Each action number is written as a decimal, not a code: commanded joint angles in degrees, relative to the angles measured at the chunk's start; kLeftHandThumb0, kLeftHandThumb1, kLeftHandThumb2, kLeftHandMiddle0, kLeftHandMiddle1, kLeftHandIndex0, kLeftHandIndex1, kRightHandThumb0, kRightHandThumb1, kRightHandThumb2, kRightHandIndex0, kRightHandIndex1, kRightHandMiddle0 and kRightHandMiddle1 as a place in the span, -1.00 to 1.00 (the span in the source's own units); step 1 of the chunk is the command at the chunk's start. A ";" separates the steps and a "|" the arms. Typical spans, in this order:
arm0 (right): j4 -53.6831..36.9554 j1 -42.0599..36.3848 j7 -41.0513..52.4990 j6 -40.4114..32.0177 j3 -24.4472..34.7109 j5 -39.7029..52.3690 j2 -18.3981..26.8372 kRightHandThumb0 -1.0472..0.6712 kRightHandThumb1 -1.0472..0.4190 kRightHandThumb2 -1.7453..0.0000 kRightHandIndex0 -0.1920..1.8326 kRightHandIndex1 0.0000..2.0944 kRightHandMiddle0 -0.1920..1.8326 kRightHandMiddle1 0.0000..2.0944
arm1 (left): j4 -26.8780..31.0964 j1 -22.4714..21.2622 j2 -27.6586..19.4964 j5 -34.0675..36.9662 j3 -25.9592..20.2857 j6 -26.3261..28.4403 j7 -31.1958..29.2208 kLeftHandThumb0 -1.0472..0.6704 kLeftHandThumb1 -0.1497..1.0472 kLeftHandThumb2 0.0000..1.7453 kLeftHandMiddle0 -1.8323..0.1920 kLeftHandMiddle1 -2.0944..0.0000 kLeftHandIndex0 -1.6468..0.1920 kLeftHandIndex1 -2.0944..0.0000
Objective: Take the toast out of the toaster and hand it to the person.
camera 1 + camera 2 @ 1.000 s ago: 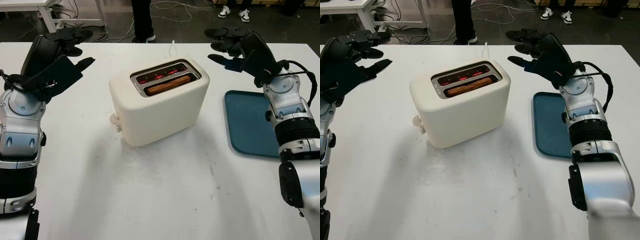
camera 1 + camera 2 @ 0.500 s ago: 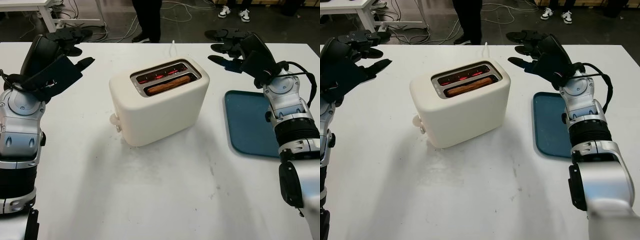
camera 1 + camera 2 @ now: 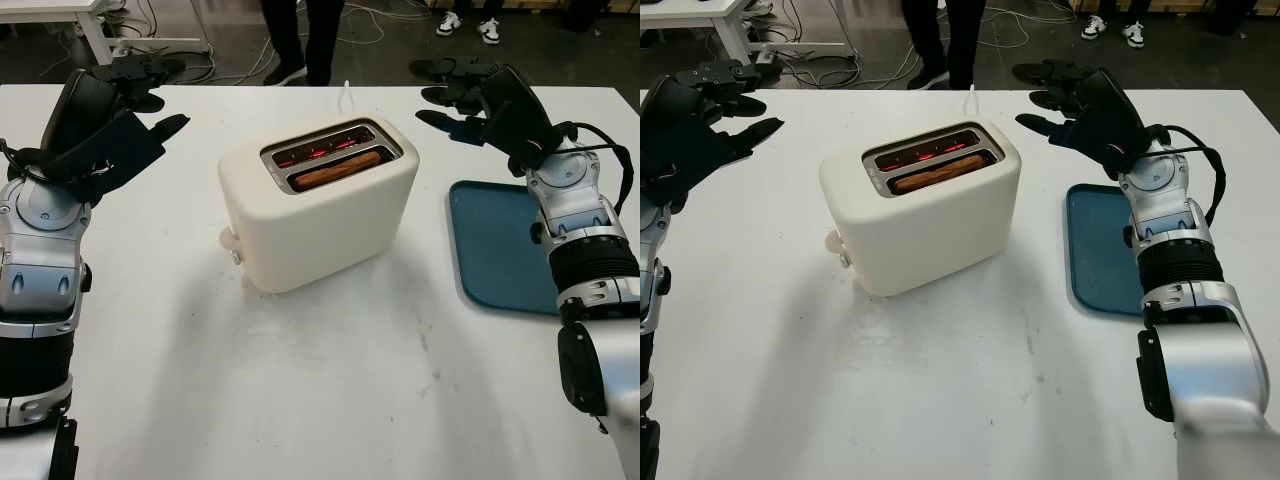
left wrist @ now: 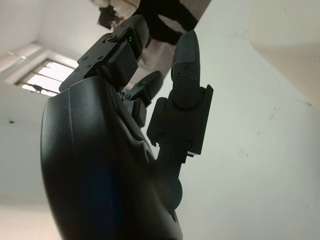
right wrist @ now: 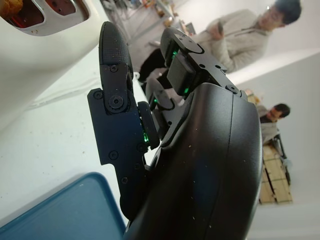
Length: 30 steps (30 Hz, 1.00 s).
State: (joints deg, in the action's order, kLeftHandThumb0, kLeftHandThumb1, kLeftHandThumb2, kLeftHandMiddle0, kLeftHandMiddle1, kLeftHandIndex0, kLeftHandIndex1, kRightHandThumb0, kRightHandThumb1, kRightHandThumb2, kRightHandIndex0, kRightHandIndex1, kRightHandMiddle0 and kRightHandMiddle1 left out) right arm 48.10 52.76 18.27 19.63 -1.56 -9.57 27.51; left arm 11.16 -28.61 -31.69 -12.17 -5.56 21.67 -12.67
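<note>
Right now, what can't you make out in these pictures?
- Toast: its top edge alone shows; the toaster slot hides the rest.
- Person beyond the table: the head views' top edge cuts them off above the legs.
- Blue tray: the right arm covers its right side.

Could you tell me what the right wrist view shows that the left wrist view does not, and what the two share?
The right wrist view alone shows the right robot hand, open, a corner of the blue tray, the toaster's glowing slots and two people behind. The left wrist view alone shows the left robot hand, open, and a window. Both share the white table and part of the cream toaster.
</note>
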 commanded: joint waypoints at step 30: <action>-0.68 -0.69 -0.05 -0.21 -0.25 0.03 -0.12 -0.53 -0.83 0.75 -0.24 -1.00 -0.26 -1.00 | -0.43 0.22 0.09 -0.06 -0.24 -0.79 0.14 -0.26 0.79 -0.76 0.51 0.25 0.13 0.98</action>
State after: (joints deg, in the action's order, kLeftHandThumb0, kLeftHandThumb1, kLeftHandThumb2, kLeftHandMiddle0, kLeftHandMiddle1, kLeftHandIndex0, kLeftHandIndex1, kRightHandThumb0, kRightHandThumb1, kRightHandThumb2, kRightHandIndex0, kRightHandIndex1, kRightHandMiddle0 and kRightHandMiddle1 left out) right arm 47.99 52.76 18.35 19.61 -1.69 -9.59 27.51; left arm 11.11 -28.60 -31.54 -12.15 -5.57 21.58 -12.66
